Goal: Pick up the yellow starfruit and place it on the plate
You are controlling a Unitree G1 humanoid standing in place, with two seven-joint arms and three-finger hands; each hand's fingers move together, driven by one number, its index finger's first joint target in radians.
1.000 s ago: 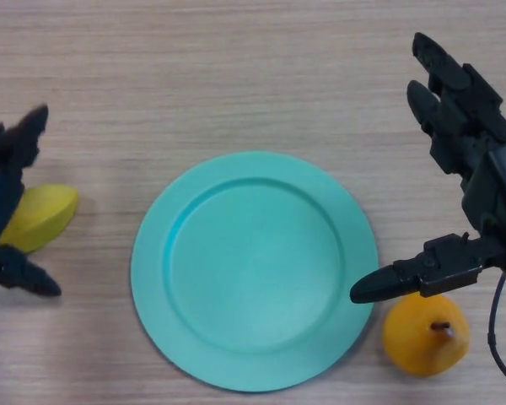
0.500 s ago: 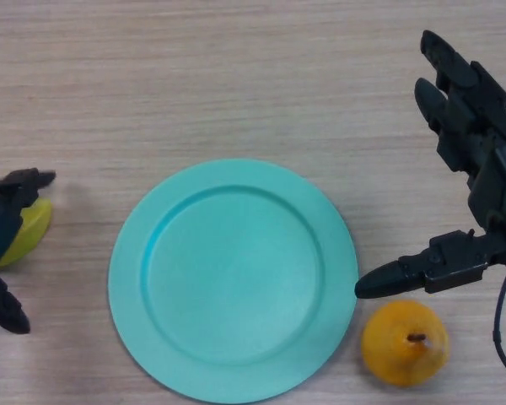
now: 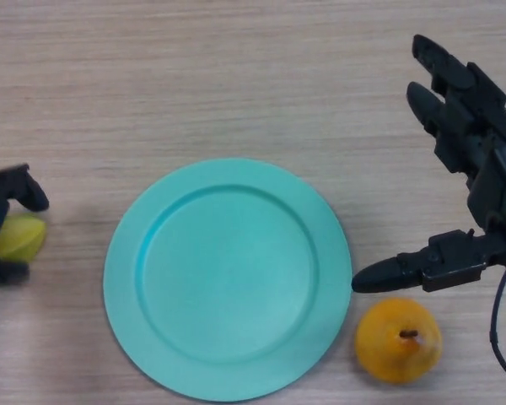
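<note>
At the surface's left edge, the left hand (image 3: 2, 202) curled its fingers around the yellow starfruit (image 3: 18, 237). Beside it lay the round turquoise plate (image 3: 228, 278). The right hand (image 3: 472, 169) hovered spread open above an orange pear-shaped fruit (image 3: 398, 341).

We have curled our left hand (image 3: 2, 215) round the starfruit (image 3: 18, 238), where a second ago it hung spread above; the fruit now sits between thumb and fingers.
</note>
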